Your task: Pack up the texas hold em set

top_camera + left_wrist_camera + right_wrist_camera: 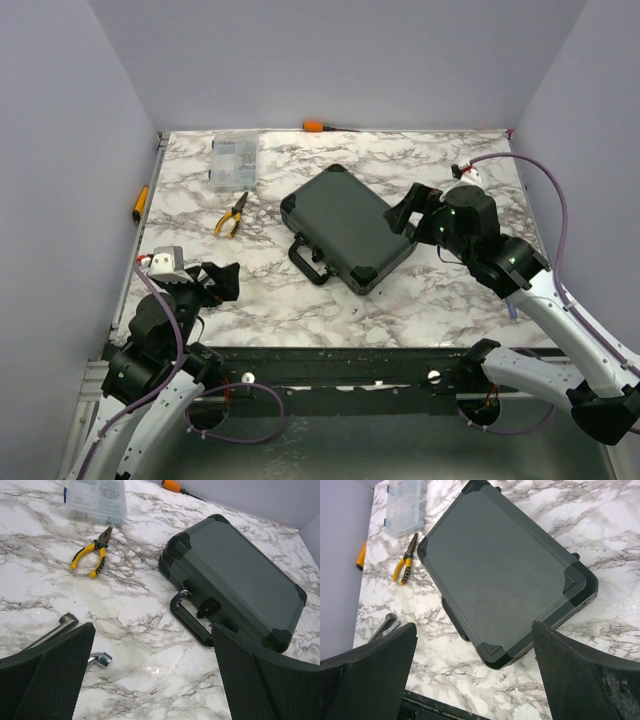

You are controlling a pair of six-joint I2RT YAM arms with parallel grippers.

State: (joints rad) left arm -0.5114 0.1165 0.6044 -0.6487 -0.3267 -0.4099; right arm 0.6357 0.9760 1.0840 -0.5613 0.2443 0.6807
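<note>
- L gripper (222,282): near-left of the marble table (300,305), well above the top. Fingers spread fully wide, nothing btwn them, nothing held.
- Silver L-shaped metal bar (100,658): flat on the table well below the L gripper's left finger, partly hidden by it. They don't touch.
- Black briefcase (345,225): mid-table, lying flat w/ lid shut, set diagonally. Carry handle (308,262) on its near-left long side, folded down onto the marble; latches show next to it in the L wrist view.
- R gripper (415,212): right of centre, at the case's right corner, pointing left across the lid. Fingers as far apart as they go, gripping nothing. R wrist view looks down on the lid from above; contact w/ case can't be told.
- Yellow-handled pliers (232,214): left of the case, apart from it, jaws pointing far.
- Clear organiser box (233,160): far-left, just beyond the pliers.
- Yellow-orange tool (140,203): off the table's left edge.
- Orange-handled tool (315,126): at the far edge, against the back wall.
</note>
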